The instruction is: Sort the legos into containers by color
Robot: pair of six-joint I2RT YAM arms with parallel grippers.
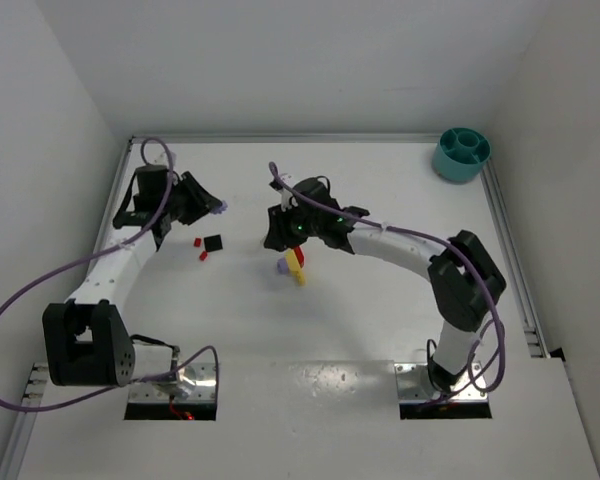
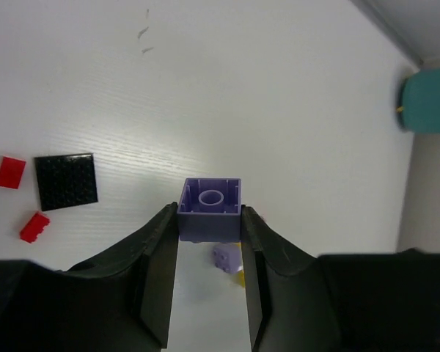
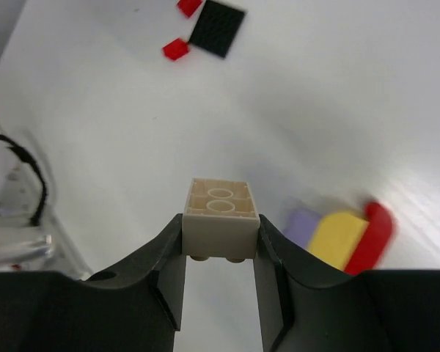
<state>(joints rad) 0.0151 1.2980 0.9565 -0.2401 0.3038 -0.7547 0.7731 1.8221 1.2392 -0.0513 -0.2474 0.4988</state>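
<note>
Legos [image 1: 297,268] loose on table [image 1: 380,190], teal bowl [image 1: 461,153] well apart, far corner

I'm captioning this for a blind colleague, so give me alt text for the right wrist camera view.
The right end effector grips a cream brick between its two black fingers, over a white table. Blurred purple, yellow and red pieces lie at the frame's lower right; a black plate and two small red bricks sit at the top.

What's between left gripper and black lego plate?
Nothing: bare table between left gripper, shut on purple brick, and black plate, per left wrist view.
</note>
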